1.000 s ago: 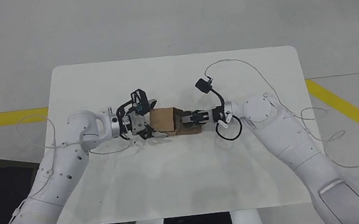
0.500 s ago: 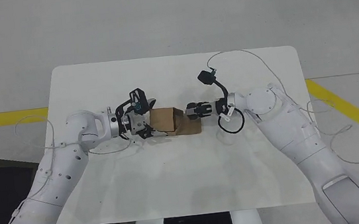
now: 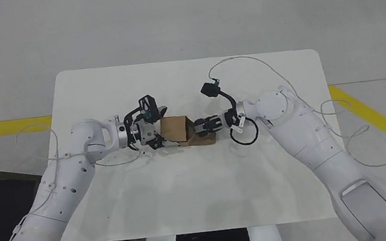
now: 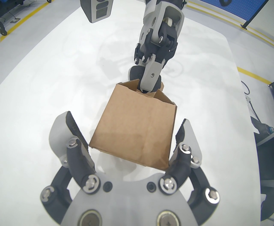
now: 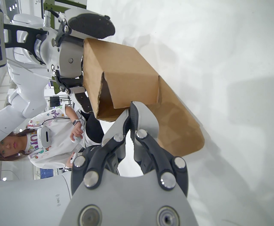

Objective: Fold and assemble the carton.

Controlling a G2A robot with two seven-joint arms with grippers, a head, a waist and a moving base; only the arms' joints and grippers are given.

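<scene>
A brown carton (image 3: 178, 128) lies on its side at the middle of the white table (image 3: 188, 200). My left gripper (image 3: 152, 130) is open around its closed end, one finger on each side (image 4: 71, 130); one black pad (image 5: 92, 23) rests against a side wall. The far end of the carton (image 4: 134, 126) is open, with a side flap folded inward and a long flap (image 5: 177, 128) spread out on the table. My right gripper (image 5: 130, 111) is shut with nothing between its fingers, and its tip (image 4: 146, 89) is pushed into the open end against the folded flap.
A thin cable (image 3: 258, 59) loops over the back right of the table from the right wrist. The table's front half and its far left are bare white surface.
The right gripper lifted back from the carton's open end half a second ago and has come in again against the flap. The left arm and the carton have kept still.
</scene>
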